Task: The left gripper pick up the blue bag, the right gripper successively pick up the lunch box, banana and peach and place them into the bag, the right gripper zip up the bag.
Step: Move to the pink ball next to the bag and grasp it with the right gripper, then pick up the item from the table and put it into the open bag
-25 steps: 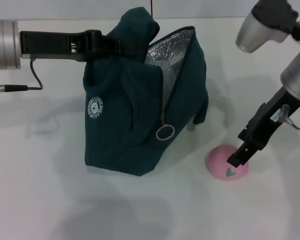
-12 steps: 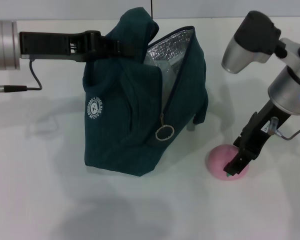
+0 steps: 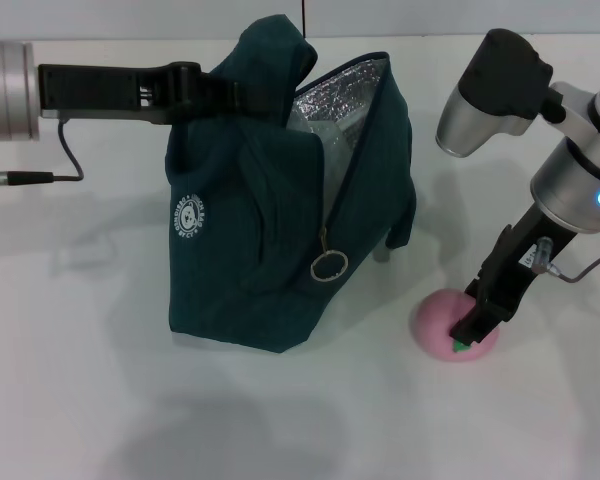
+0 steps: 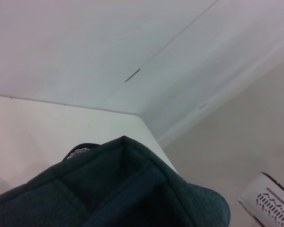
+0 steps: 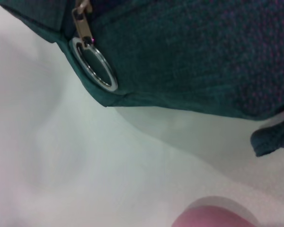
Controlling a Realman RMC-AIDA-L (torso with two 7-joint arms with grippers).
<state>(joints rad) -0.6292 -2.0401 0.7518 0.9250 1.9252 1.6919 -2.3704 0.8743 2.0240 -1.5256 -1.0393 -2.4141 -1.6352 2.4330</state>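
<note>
Your left gripper point(image 3: 242, 95) is clamped on the bag point(image 3: 280, 200) at frame centre, holding it open. Your right gripper point(image 3: 470, 335) sits on the peach point(image 3: 435, 322) at lower right; can't tell its opening.

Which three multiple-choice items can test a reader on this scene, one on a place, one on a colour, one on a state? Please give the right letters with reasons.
1. Where is the peach?
A. inside the bag
B. on the table, on the robot's right of the bag
C. on top of the bag

2. What colour is the blue bag's lining?
A. silver
B. red
C. black

3. What state is the bag's zip in?
A. fully closed
B. open
C. torn off

Answers: 1 B, the right gripper sits down on it there. 2 A, foil shows at the mouth. 3 B, the mouth gapes while the left gripper holds the top.
</note>
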